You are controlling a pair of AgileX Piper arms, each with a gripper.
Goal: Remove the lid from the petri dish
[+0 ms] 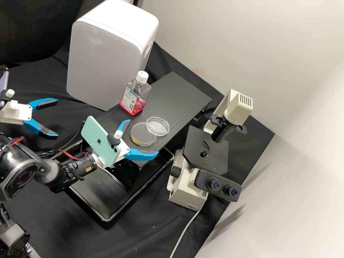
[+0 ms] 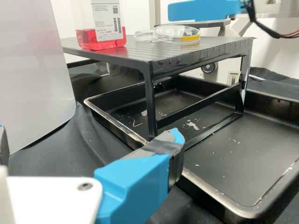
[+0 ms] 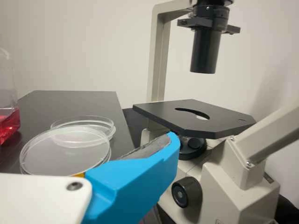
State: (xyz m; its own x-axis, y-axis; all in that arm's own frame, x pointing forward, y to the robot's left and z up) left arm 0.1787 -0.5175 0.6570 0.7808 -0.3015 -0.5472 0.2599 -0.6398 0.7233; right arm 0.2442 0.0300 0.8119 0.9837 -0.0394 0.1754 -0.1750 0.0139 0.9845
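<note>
High view shows right tool (image 1: 141, 138) spread wide just beside the petri dish (image 1: 143, 133), left tool (image 1: 55, 118) likewise, well apart.

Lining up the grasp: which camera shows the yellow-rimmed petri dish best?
The high view: the yellow-rimmed petri dish shows from above, outline clear on the black rack. The right wrist view has it close but low, near edge behind a blue finger. The left wrist view shows it far off, edge-on.

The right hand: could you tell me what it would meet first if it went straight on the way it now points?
Probably the nearer dish, just ahead of the right hand's open fingers on the rack; depth is unclear, so it may pass just above it.
</note>
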